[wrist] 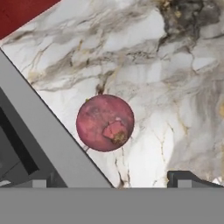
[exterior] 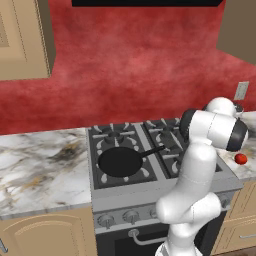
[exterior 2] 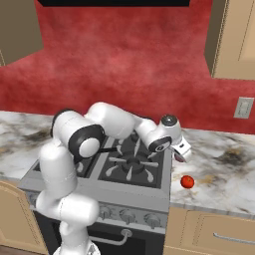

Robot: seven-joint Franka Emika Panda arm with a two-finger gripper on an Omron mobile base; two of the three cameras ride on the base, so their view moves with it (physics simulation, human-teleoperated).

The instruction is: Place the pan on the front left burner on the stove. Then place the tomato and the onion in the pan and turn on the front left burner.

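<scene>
Counting: one pan [exterior: 120,161] | one tomato [exterior 2: 187,182] | one onion [wrist: 105,123] | four burners

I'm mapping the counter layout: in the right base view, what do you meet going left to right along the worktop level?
Left marble counter → stove → gripper → tomato → right marble counter.

Arm hides pan [exterior: 120,161] body & stove [exterior: 102,195] left side; hand [exterior 2: 182,152] fingers too small to tell.
</scene>
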